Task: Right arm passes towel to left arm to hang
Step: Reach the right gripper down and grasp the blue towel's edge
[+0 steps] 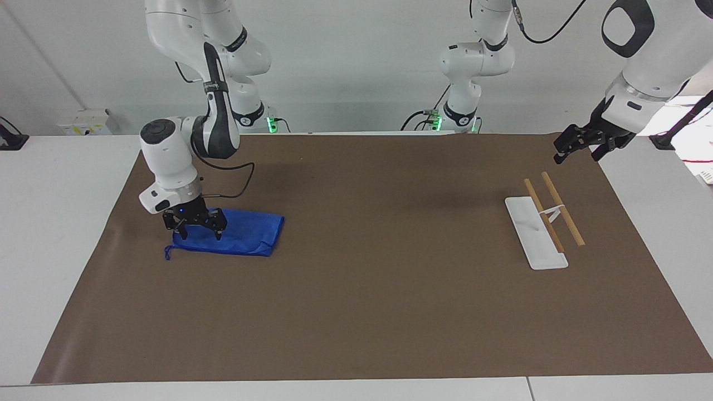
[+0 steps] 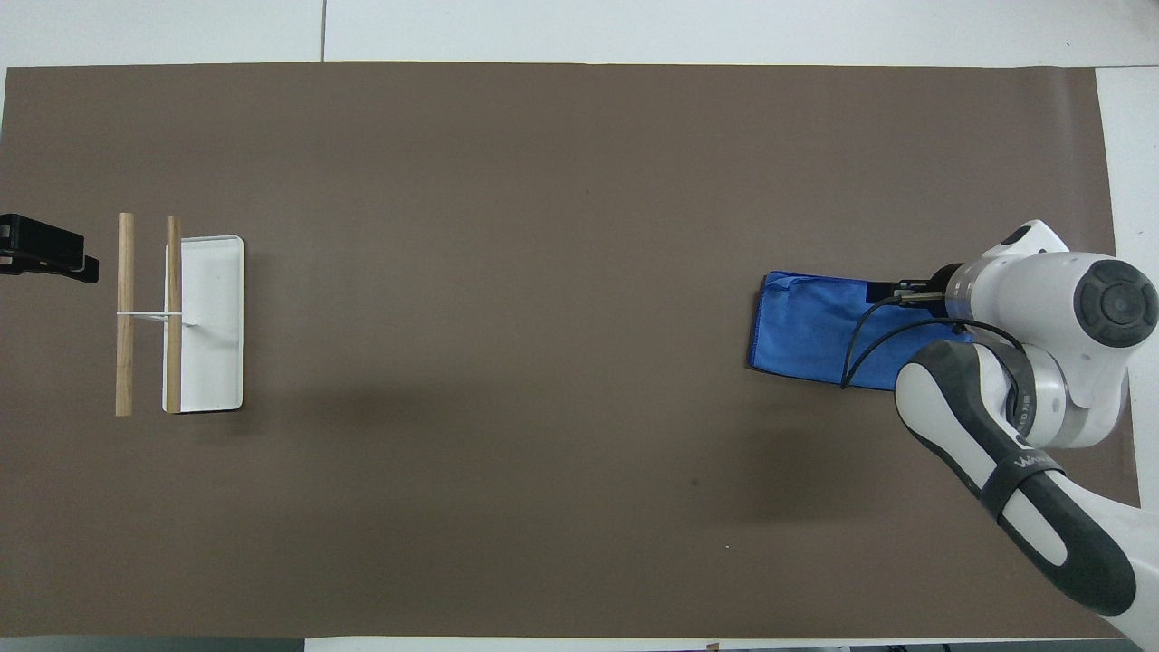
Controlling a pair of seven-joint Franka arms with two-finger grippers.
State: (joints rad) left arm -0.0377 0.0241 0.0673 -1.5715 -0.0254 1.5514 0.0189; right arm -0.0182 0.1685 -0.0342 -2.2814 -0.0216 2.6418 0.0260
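Observation:
The blue towel (image 1: 245, 235) lies flat on the brown mat toward the right arm's end of the table, its cord loop (image 1: 167, 253) trailing from one corner. My right gripper (image 1: 196, 229), blue light on, is open and low over the towel's loop end, its fingertips down at the cloth with nothing clamped. In the overhead view the right wrist covers that end of the towel (image 2: 810, 330), and only a bit of the right gripper (image 2: 895, 292) shows. My left gripper (image 1: 578, 147) waits open in the air over the mat's edge nearest the left arm, also seen in the overhead view (image 2: 45, 254).
A rack with a white base (image 1: 535, 236) and two wooden bars (image 1: 562, 216) stands toward the left arm's end, close to the waiting left gripper; it also shows in the overhead view (image 2: 213, 326). The brown mat (image 1: 390, 289) covers most of the table.

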